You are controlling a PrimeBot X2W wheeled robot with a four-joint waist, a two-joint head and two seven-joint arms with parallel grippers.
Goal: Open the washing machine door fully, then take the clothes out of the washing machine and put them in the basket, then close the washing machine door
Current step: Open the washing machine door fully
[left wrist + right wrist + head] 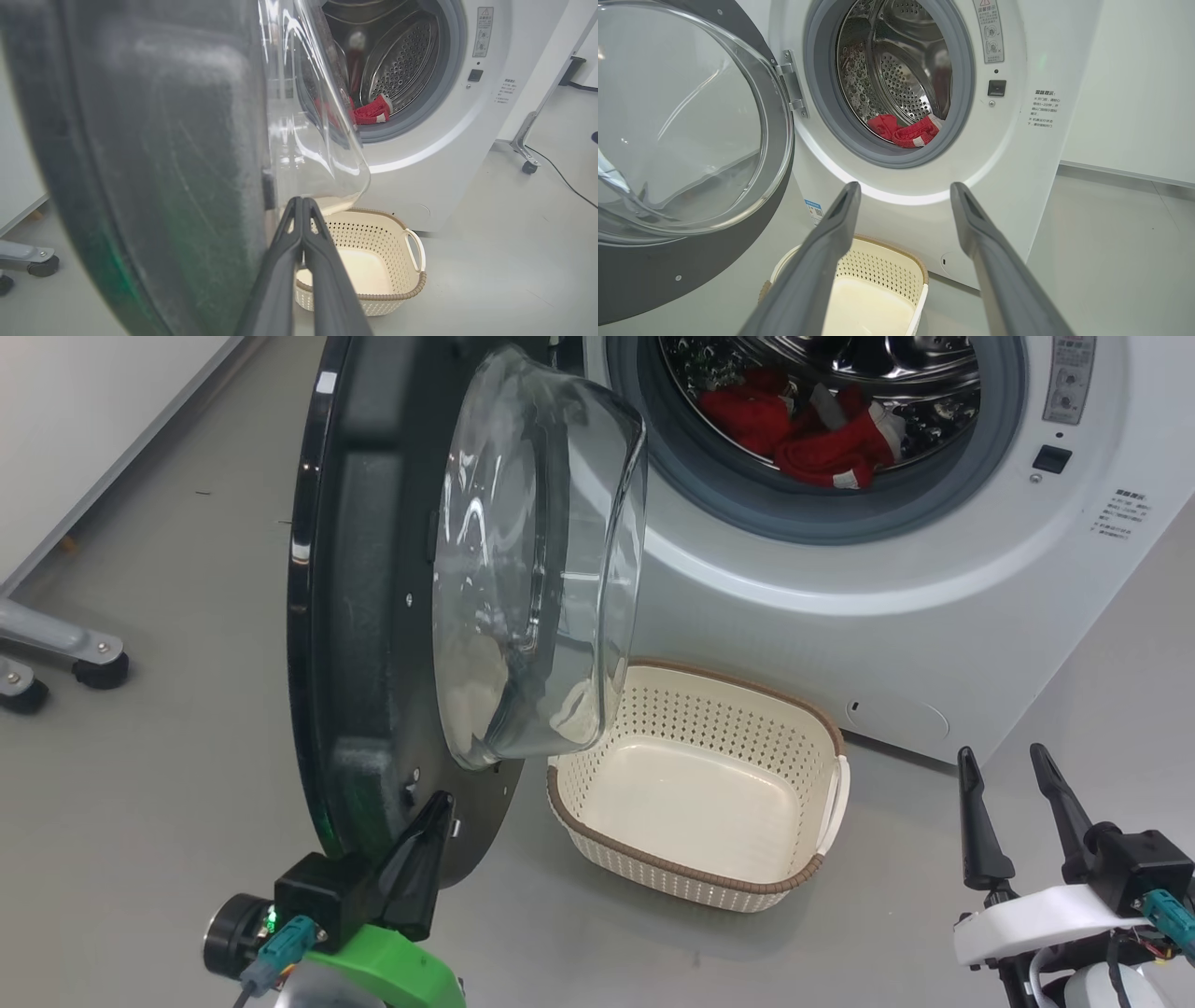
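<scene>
The washing machine door [373, 616] stands swung out from the washing machine [840, 635], its black ring edge-on and its glass bowl [532, 560] bulging towards the drum. The red clothes [812, 429] lie in the steel drum behind the grey gasket. On the floor below the opening sits the cream basket [747, 683], with nothing in it. My left gripper [434, 812] is shut and empty, its tips close against the lower inner face of the door [163, 163]. My right gripper [1004, 761] stands open at the lower right, pointing at the machine [1017, 163] and the clothes [903, 133].
A metal frame leg with black casters [93, 667] stands on the grey floor at the far left, by a white wall panel. Another caster leg [528, 165] and a black cable [560, 177] are right of the machine.
</scene>
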